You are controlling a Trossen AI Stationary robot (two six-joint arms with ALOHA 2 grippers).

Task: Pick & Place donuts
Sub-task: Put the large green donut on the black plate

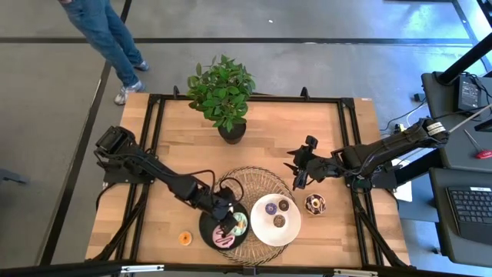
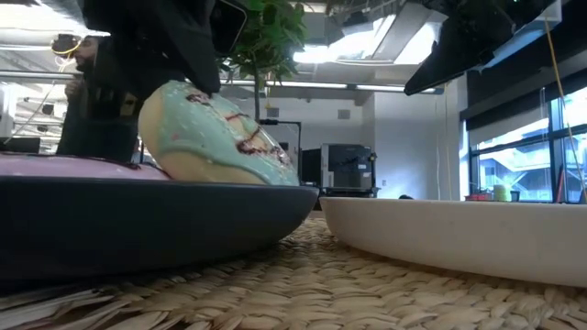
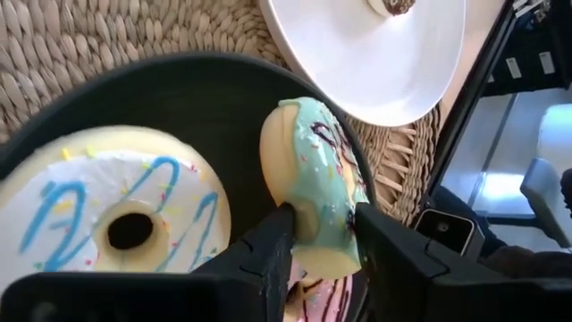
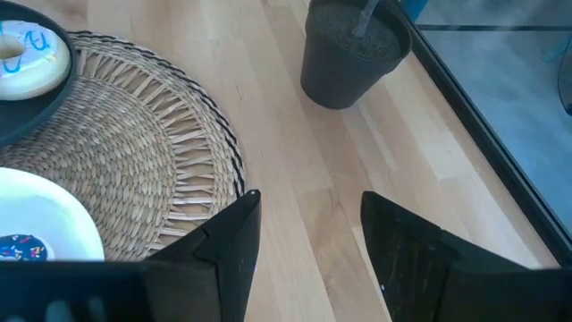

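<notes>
A mint-green donut (image 3: 317,170) stands tilted on its edge in the black plate (image 3: 179,98), and my left gripper (image 3: 322,219) straddles it. Beside it in the plate lie a cream-white donut with blue stripes (image 3: 125,224) and a pink donut (image 1: 224,238). The white plate (image 1: 265,229) next to it holds three mini donuts, one of them purple (image 1: 270,208). A sprinkled chocolate donut (image 1: 314,204) and an orange mini (image 1: 184,238) lie on the bare table. My right gripper (image 1: 298,175) hangs open just off the woven mat's far right edge, with nothing between its fingers. My left gripper has the mint-green donut between its two fingers, one finger (image 3: 277,237) at the pale underside by the hole (image 3: 299,215), the other on the iced face (image 3: 344,210). The fingers come slanting down from the table's left. The donut's lower edge (image 2: 211,176) rests in the black plate, tilted.
Both plates sit on a round woven mat (image 1: 254,181). A potted plant (image 1: 223,92) stands at the table's far middle, its dark pot (image 4: 353,49) well to the left of my right gripper. A person's legs (image 1: 108,38) are on the floor past the far left corner.
</notes>
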